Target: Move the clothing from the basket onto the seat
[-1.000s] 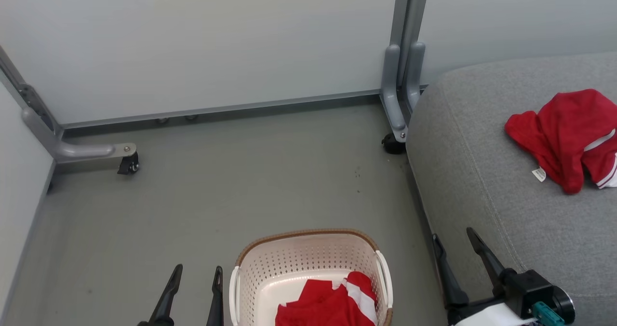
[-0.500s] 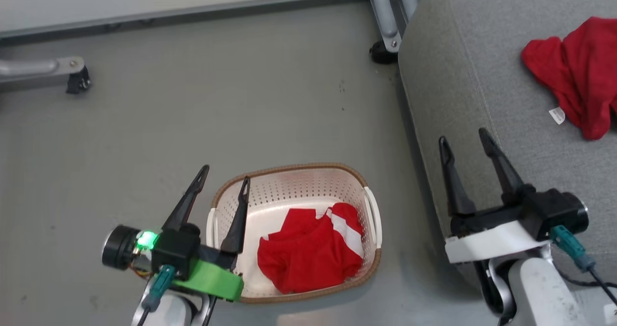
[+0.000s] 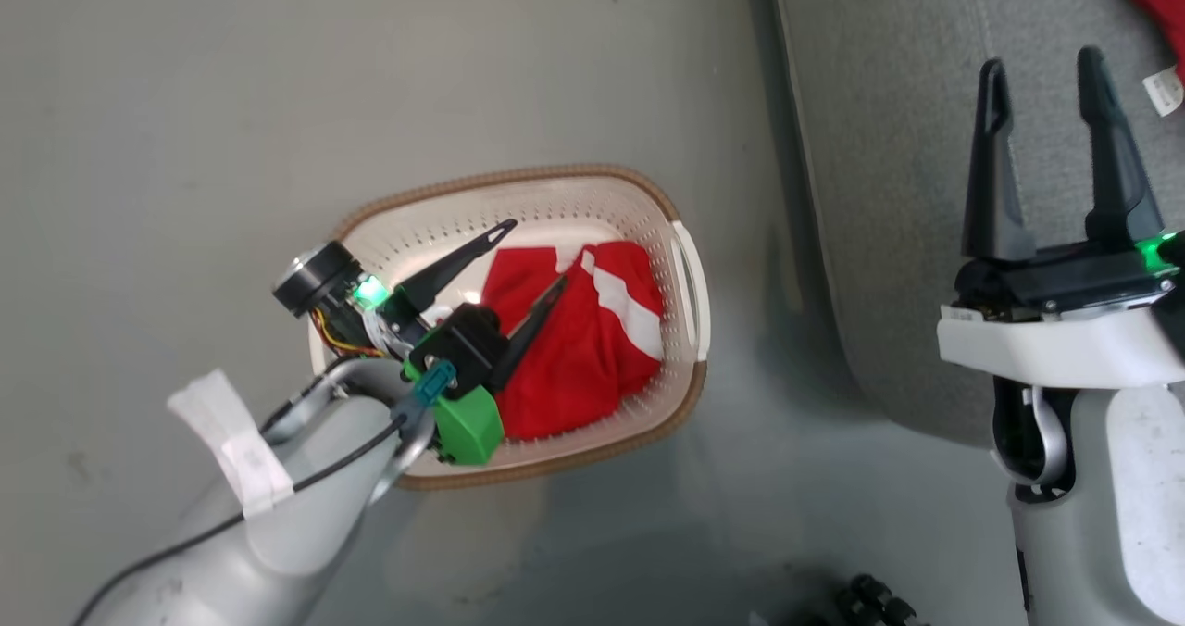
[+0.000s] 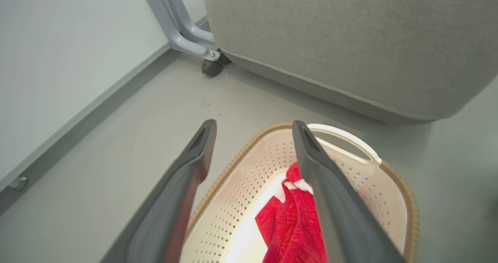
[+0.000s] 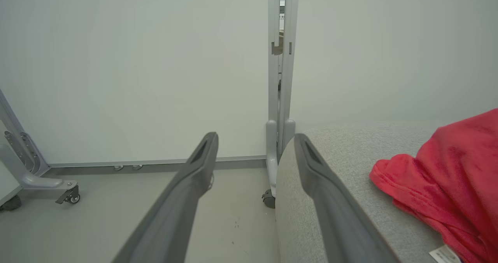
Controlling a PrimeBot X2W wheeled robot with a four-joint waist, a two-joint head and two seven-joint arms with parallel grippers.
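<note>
The cream basket (image 3: 481, 180) with a brown rim stands on the grey floor, left of the seat (image 3: 889, 144). Red clothing (image 3: 592, 348) with white stripes lies in its right half. My left gripper (image 3: 535, 254) hangs open over the basket, one finger above the red fabric, nothing between the fingers. The left wrist view looks past this gripper (image 4: 253, 123) down at the basket (image 4: 408, 200) and clothing (image 4: 288, 224). My right gripper (image 3: 1041, 59) stands open and empty over the seat's edge. Another red garment (image 5: 447, 177) lies on the seat (image 5: 350, 154), right of the right gripper (image 5: 255, 136).
Pale partition walls stand behind, on grey metal feet with castors (image 5: 268, 199) (image 5: 70, 197); one castor (image 4: 212, 66) sits by the seat's corner. Bare grey floor (image 3: 185, 144) spreads left of the basket. A dark part of the robot's base (image 3: 870, 598) shows at the bottom.
The head camera has tilted down, so the whole picture shifted. My left gripper has moved from beside the basket's left rim to over its inside, above the clothing. Both grippers stay open.
</note>
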